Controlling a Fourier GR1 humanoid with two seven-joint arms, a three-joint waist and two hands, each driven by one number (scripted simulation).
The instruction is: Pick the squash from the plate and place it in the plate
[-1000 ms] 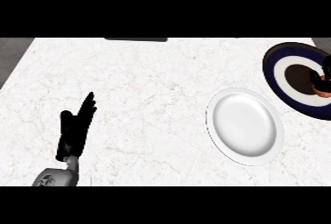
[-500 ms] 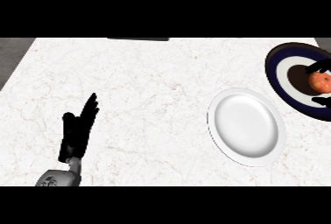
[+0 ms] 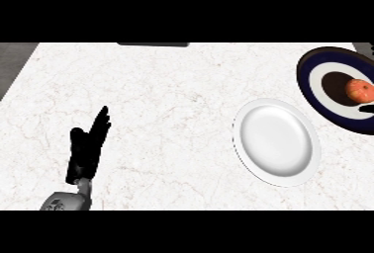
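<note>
**Squash on the dark plate, left hand resting open**

The left hand (image 3: 87, 148) rests at lower left, fingers straight and holding nothing. A wide stretch of counter (image 3: 168, 99) separates it from the white plate (image 3: 276, 142). Beyond that plate, at the right edge, the squash (image 3: 358, 90) sits in the dark plate (image 3: 306, 74). Only a sliver of the right hand (image 3: 366, 108) shows beside the squash, and I cannot tell its state.

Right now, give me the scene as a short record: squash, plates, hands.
squash: on the blue plate, in its dark middle
blue plate: upper right, cut by the view's edge
white plate: bare, down-left of the blue plate
left hand: lower left, open, resting, holds nothing
right hand: probably the dark sliver at the right edge, just below the squash; state unclear
task: squash placed and released on the blue plate
</note>
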